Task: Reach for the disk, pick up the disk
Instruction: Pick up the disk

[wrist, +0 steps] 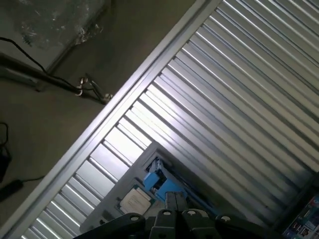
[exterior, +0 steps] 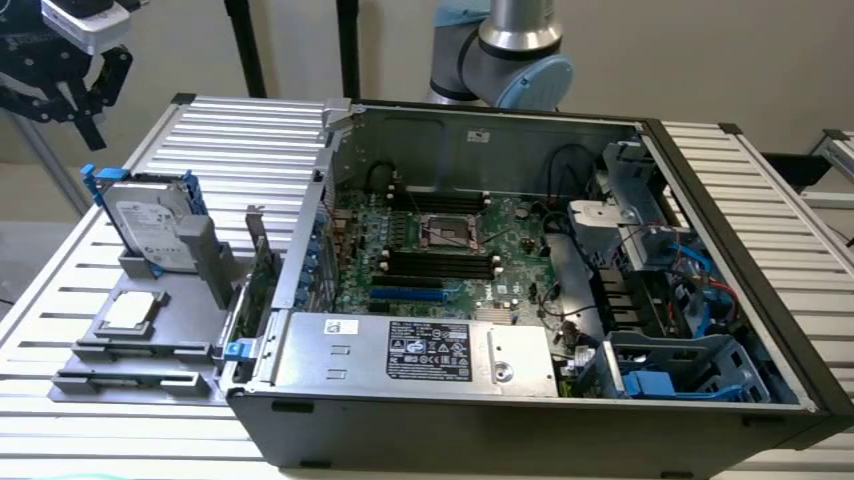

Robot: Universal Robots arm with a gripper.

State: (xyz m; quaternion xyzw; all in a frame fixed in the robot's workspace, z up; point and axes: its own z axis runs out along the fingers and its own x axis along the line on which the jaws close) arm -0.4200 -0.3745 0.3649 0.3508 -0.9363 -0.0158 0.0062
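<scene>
Findings: the open dark-grey metal computer case [exterior: 534, 430] lay on the silver slatted metal table [exterior: 227, 140], toward the exterior view's right. Inside it, the large grey metal box [exterior: 320, 350] sat against the near wall, with the green circuit board [exterior: 454, 260] behind it. Just beside the case, on the exterior view's left, stood a grey plastic holder [exterior: 160, 350]. The flat silver-grey disk [exterior: 150, 225] in its blue bracket stood upright at the holder's rear. The small square silver processor chip [exterior: 130, 311] lay flat before it. The black gripper [exterior: 60, 105] hung above and behind the disk, apart from it.
</scene>
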